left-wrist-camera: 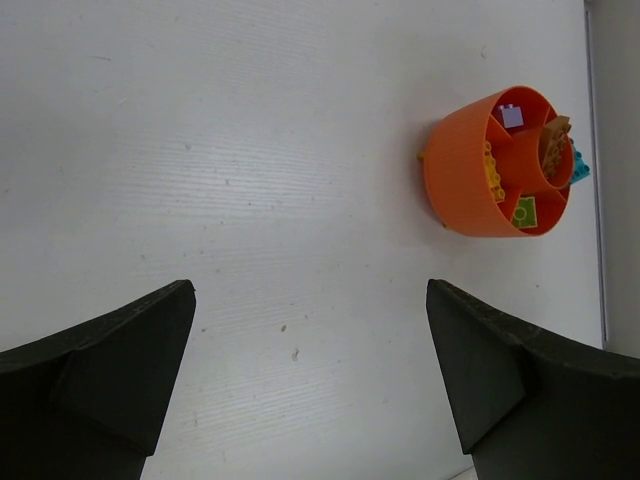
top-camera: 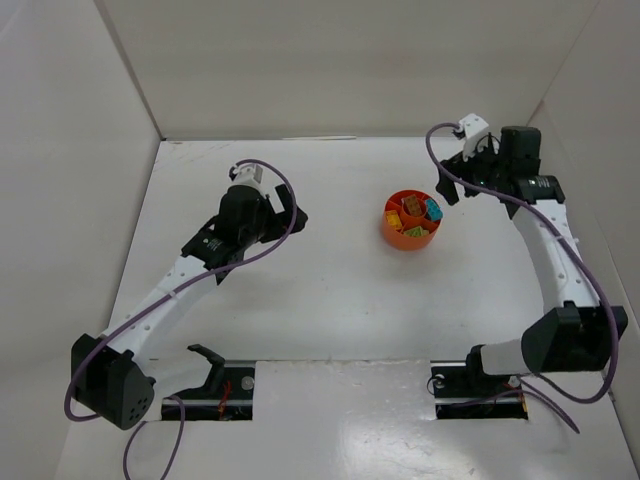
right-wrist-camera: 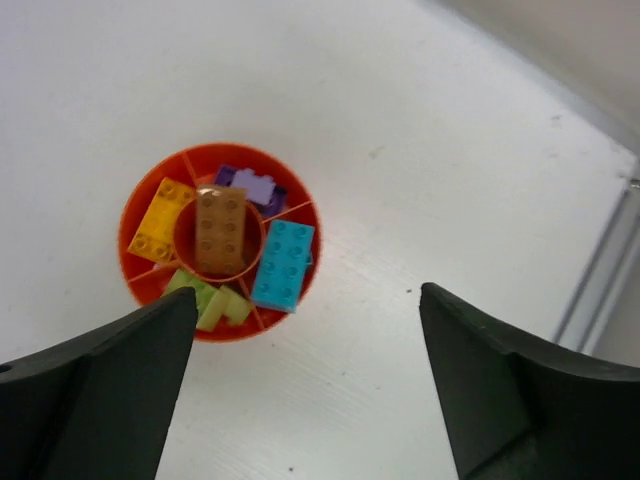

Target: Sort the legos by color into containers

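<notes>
White table (top-camera: pixel 330 300) bears orange bowl (top-camera: pixel 396 233); pale walls (top-camera: pixel 350 60) enclose three sides.

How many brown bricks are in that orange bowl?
1. The brown brick lies over the round middle compartment of the orange bowl. Another could be hidden beneath it.

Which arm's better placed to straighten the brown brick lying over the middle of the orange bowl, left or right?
Right, probably. The right gripper is open near the bowl, with the brown brick just ahead in its wrist view; the left gripper is open but farther off.
</notes>
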Robot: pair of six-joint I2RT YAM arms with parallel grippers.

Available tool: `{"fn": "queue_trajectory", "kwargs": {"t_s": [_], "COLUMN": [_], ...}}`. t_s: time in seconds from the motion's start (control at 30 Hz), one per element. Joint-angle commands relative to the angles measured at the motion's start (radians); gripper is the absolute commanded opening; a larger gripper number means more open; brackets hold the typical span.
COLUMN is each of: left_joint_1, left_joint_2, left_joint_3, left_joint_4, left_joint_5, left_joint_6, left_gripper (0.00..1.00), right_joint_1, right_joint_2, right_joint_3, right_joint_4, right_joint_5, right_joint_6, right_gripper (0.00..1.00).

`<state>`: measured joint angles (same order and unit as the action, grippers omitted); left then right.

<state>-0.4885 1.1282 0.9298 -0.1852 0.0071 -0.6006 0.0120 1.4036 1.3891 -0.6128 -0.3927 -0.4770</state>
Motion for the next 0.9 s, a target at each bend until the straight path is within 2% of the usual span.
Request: {"fn": "queue_trajectory", "kwargs": {"t_s": [0.0,0.17,0.27,0.4,0.5,0.87], "left_joint_1": [0.007,0.007,0.007,0.007,0.007,0.007], "left_joint_2": [-0.066,-0.189,-0.258,-0.332,-0.383,-0.406], "left_joint_3": [0.032,0.023,0.023,0.023,0.003,0.001], "left_joint_4": [-0.057,-0.167,-0.27,-0.356,-0.375,-0.425], "left_joint_5": [-0.057,-0.24,-0.344,-0.423,-0.432,-0.441], "left_joint_6": [-0.005,-0.071,-0.129,-0.166,-0.177,-0.188], "left_gripper": [1.0,1.0,1.0,1.0,1.0,1.0], "right_joint_1": [-0.056,-0.08,-0.08,-0.08,-0.08,-0.08], "right_joint_2": [-0.105,-0.254,-0.345,-0.434,-0.468,-0.5], "right_joint_3": [-0.054,-0.157,-0.2,-0.262,-0.289,-0.318], "right_joint_4": [0.088,0.122,0.113,0.113,0.113,0.096], "right_joint_5": [0.089,0.354,0.451,0.527,0.58,0.591], "right_joint_6": [0.153,0.254,0.301,0.33,0.341,0.342], "right_gripper": [1.0,1.0,1.0,1.0,1.0,1.0]}}
